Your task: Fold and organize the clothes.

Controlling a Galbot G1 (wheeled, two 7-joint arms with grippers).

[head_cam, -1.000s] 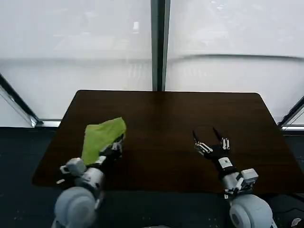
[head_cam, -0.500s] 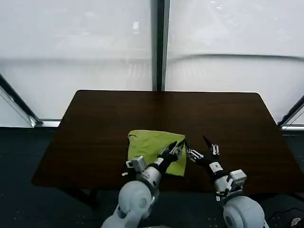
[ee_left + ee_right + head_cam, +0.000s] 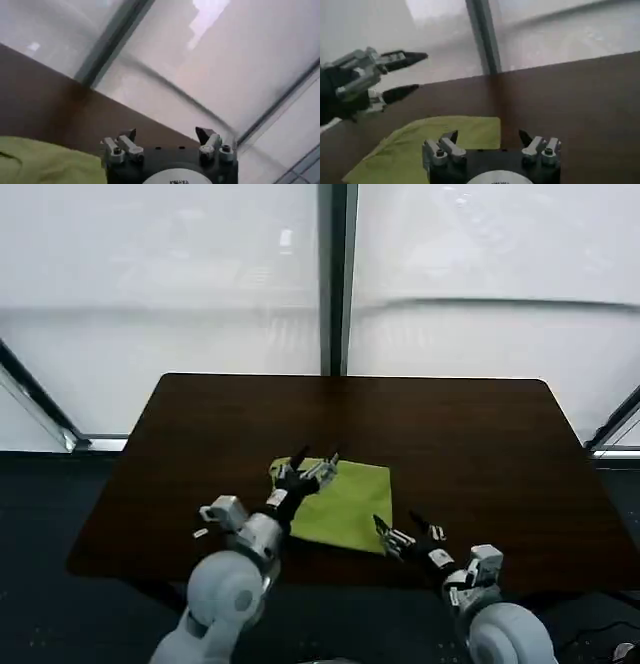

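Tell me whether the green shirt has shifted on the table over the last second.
Yes. The lime-green soft fabric T-shirt went from the dark brown wooden table's left edge rightward to its front centre, below the window's dark vertical post, and now lies flat.

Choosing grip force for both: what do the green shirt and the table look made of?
The lime-green T-shirt looks like soft matte knit fabric, lying limp and folded flat. The table looks like dark brown wood or wood-look laminate, smooth with a faint sheen; which one is unclear.
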